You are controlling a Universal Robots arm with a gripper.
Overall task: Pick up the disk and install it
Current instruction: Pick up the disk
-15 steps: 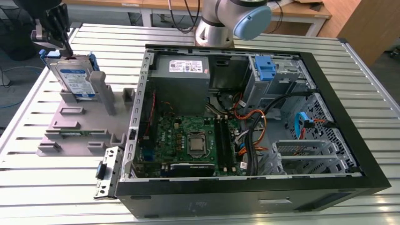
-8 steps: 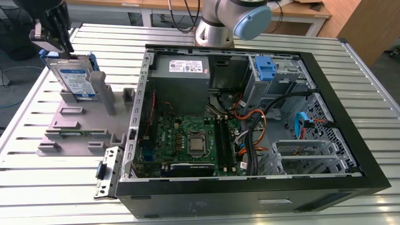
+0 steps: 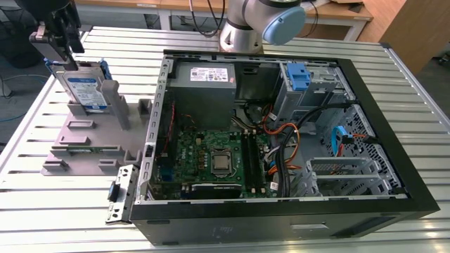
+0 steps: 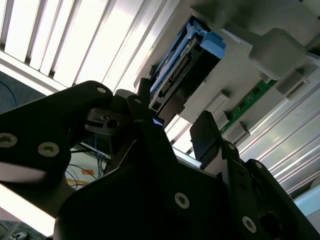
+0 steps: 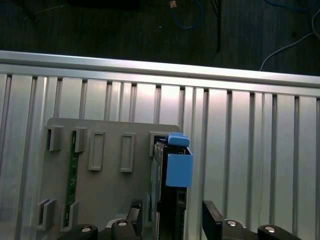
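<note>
Robot gripper (image 3: 62, 50) poised at a hard drive standing in a grey holder (image 3: 91, 142), beside an open computer case (image 3: 281, 216).

Your gripper's jaws are part open, one on each side of the disk (image 3: 83, 87), gripping nothing. The disk stands on edge in a slot of the holder, at the exterior view's left, well apart from the case. It is a flat silver slab with a white-and-blue label and blue plastic side rails. If the jaws close on a springy rail rather than the metal, the disk may slip; a skewed pull could jam it in the slot.

Exterior overview; wrist views close on disk (image 5: 172, 175)
</note>
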